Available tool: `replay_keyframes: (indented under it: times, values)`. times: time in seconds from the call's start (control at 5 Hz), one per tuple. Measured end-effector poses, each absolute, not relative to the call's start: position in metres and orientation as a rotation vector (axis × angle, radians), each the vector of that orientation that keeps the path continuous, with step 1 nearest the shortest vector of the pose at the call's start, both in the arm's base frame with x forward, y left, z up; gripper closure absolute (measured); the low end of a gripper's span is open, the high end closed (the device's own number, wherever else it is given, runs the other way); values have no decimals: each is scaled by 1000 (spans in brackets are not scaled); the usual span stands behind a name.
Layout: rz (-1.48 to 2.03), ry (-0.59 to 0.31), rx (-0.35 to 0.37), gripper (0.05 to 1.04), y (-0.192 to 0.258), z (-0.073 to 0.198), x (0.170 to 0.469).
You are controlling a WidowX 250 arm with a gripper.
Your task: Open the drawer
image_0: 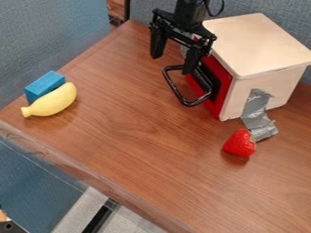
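Note:
The black gripper hangs at the top of the view, beside the front of a wooden box. Its two fingers are spread apart with nothing seen between them. One finger is over the top end of the drawer's black handle; whether they touch I cannot tell. The drawer's red front sits at the left side of the box and looks closed against it.
Grey tape runs from the box's side onto the wooden table. A strawberry lies near the tape. At the left, a yellow banana-like toy rests beside a blue block.

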State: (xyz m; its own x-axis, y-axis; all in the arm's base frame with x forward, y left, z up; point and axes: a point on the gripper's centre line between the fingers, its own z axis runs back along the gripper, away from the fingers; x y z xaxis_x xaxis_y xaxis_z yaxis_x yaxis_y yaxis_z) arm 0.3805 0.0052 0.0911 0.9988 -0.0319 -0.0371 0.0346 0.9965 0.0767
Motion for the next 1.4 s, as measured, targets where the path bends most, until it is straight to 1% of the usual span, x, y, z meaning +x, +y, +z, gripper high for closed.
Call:
replay_keyframes:
  times: [0.2, 0.4, 0.8, 1.0, 1.4]
  values:
    - [-27, 80, 78, 84, 5, 75, 378]
    - [1, 83, 86, 84, 6, 73, 378]
    - [85, 52, 89, 84, 7, 73, 382]
    - [163, 42, 88, 84, 6, 62, 380]
    - [244, -33, 55, 84, 2, 57, 389]
